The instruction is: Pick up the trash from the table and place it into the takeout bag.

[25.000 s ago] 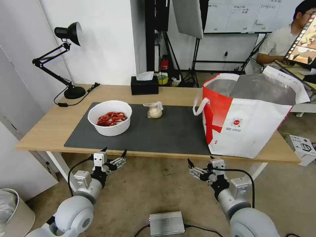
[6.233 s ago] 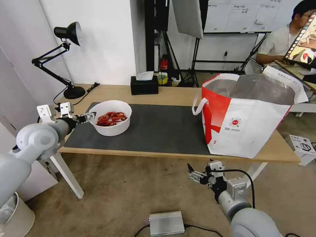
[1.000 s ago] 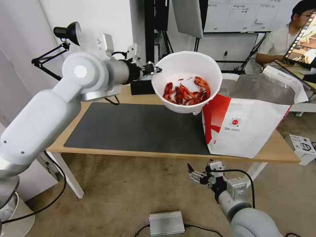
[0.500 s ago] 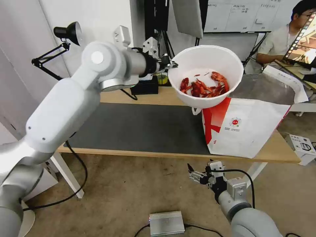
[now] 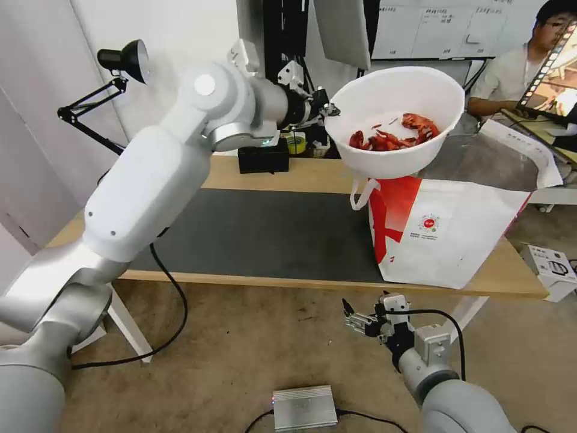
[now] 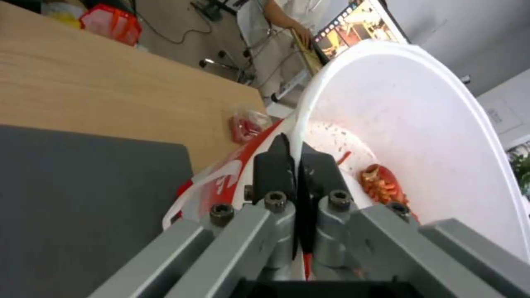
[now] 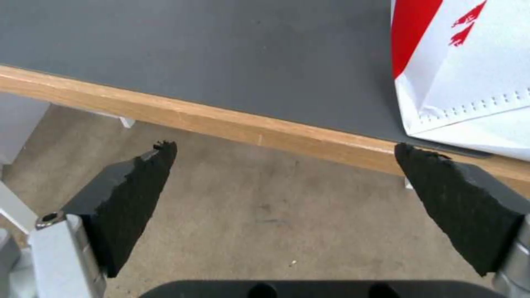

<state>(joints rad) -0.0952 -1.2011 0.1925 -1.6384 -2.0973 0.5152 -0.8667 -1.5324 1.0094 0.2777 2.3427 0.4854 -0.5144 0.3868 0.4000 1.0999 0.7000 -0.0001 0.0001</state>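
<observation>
My left gripper (image 5: 329, 111) is shut on the rim of the white round bowl (image 5: 396, 114), which hangs tilted in the air over the left edge of the takeout bag's (image 5: 463, 228) open foil-lined mouth. Red crayfish shells (image 5: 393, 138) lie low in the bowl. In the left wrist view the left gripper (image 6: 295, 153) has its black fingers pinching the bowl's wall (image 6: 430, 116), with the bag's strap (image 6: 210, 182) below. The right gripper (image 5: 360, 319) hangs open below the table's front edge (image 7: 265, 132), nothing between its pads (image 7: 138, 186).
The dark grey mat (image 5: 258, 234) covers the light-wood table (image 5: 300, 174). A black tissue box (image 5: 263, 159) and a black desk lamp (image 5: 123, 60) stand along the far edge. A grey metal box (image 5: 303, 408) lies on the floor between my arms.
My left arm has carried the bowl up and to the right, from above the mat to over the bag's left edge. The right arm has not moved.
</observation>
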